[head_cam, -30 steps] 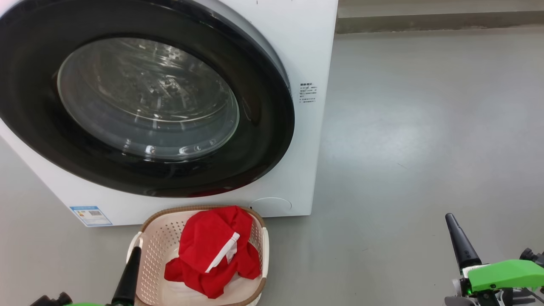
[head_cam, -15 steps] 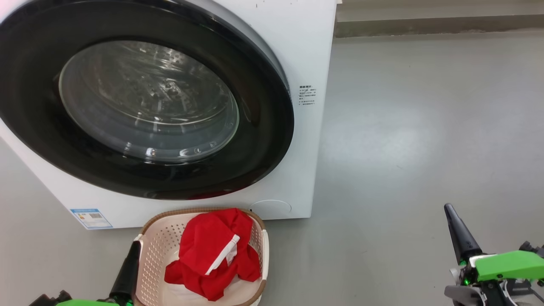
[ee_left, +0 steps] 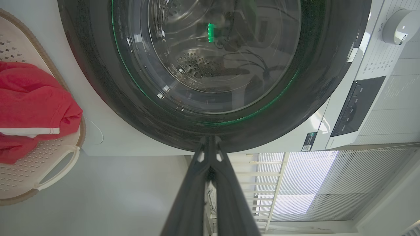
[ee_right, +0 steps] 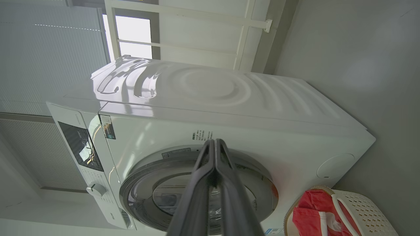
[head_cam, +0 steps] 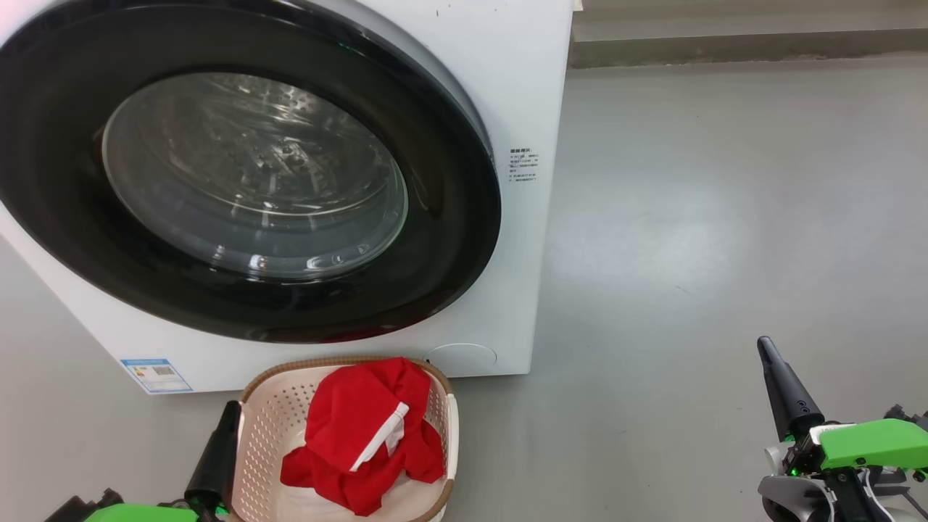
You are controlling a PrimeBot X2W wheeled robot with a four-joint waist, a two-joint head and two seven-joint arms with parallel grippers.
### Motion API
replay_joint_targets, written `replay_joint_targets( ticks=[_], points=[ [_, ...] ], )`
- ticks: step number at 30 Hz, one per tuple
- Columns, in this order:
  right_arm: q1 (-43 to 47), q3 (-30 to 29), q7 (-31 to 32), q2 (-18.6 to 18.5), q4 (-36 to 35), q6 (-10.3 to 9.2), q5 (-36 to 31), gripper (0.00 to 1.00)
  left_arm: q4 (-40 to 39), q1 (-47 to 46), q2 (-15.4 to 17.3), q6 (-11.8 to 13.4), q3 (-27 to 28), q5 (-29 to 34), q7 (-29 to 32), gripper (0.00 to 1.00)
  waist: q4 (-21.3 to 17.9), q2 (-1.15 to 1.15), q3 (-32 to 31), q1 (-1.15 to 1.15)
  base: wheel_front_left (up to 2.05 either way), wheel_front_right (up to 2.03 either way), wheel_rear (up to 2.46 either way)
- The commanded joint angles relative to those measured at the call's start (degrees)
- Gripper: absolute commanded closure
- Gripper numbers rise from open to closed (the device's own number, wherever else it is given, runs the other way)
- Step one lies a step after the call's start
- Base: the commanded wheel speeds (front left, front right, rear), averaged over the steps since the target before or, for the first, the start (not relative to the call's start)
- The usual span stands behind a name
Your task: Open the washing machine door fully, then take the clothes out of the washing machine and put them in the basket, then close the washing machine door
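The white washing machine (head_cam: 522,87) stands ahead with its black-rimmed round door (head_cam: 449,239) shut flat against the front; the steel drum shows through the glass. Red clothes (head_cam: 359,428) with a white strip lie in the cream basket (head_cam: 264,428) on the floor just below the door. My left gripper (head_cam: 230,409) is shut and empty at the basket's left rim, its fingers (ee_left: 210,154) pressed together. Far out above the floor at the lower right, my right gripper (head_cam: 765,346) is shut and empty too, fingers (ee_right: 213,147) closed. Door (ee_left: 108,95) and basket (ee_right: 361,209) also show in the wrist views.
Grey floor (head_cam: 689,217) spreads to the right of the machine up to a wall base (head_cam: 725,51). The control panel and a knob (ee_left: 395,28) sit on the machine's upper front. A window with a white railing (ee_right: 183,36) is behind the machine.
The head view has shifted slightly. The right gripper has risen a little in the picture and the left gripper has risen slightly beside the basket. Door, clothes and basket are unchanged.
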Motion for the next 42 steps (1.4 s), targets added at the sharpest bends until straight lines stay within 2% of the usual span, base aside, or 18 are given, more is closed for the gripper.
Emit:
replay_joint_targets(
  ticks=[1, 42],
  points=[
    [-2.4, 0.6, 0.3, -0.9, -1.6, -0.03, 0.4, 1.00, -1.5, -2.5, 0.5, -0.4, 2.1, -0.7, 0.3, 1.00, 0.0, 0.00, 0.0, 0.00, 0.00, 0.00, 0.00],
    [-2.4, 0.1, 0.7, -0.5, -1.6, -0.03, -0.1, 1.00, -1.5, -2.5, 0.4, -0.4, 2.3, -0.5, 0.4, 1.00, 0.0, 0.00, 0.0, 0.00, 0.00, 0.00, 0.00]
  ],
)
